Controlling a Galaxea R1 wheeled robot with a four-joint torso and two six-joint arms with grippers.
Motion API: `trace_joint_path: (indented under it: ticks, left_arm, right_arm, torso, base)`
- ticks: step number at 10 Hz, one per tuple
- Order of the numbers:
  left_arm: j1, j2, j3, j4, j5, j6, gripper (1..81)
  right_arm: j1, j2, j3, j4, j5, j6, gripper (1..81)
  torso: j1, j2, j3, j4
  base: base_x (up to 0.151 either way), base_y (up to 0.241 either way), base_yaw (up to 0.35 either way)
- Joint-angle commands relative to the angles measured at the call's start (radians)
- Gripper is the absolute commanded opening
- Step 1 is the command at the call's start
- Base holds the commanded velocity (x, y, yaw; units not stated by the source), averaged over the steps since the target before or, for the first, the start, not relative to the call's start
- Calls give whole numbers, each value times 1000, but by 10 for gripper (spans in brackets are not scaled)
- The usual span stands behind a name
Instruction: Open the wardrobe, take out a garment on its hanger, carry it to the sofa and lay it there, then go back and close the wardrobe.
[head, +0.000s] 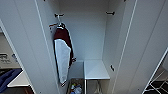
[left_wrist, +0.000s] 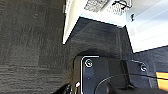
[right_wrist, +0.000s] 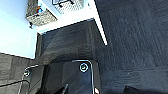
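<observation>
My tall white wardrobe (head: 140, 45) stands open in front of me.
A maroon shirt with white sleeves (head: 63, 53) hangs inside on the left, above woven baskets (head: 76, 88). I cannot tell how my jaws stand.

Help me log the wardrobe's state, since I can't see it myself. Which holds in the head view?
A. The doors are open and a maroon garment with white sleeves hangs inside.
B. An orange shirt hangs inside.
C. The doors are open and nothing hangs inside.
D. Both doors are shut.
A: the wardrobe stands open, and the maroon garment with white sleeves hangs from a hook on the inner left side.
</observation>
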Motion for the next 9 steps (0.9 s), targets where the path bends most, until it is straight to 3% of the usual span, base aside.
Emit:
trace_joint_path:
  ticks: [1,4,7,9]
  left_arm:
    - [-201,-208,25,-16,-4,-88,811]
    - [-341,-330,-50,-16,12,-178,811]
    - [-525,-364,-97,-16,163,-183,811]
    - [-709,-335,-88,-30,304,-186,811]
  right_arm:
    - [212,-199,11,17,11,88,811]
    - [335,-293,-24,16,-18,142,811]
    - [490,-281,-128,17,-144,169,811]
    - [619,-264,-129,19,-222,232,811]
  torso:
    - [0,0,0,0]
    - [0,0,0,0]
    - [0,1,-1,0]
    - [1,1,-2,0]
  base:
    - [0,0,0]
    - [0,0,0]
    - [0,0,0]
    - [0,0,0]
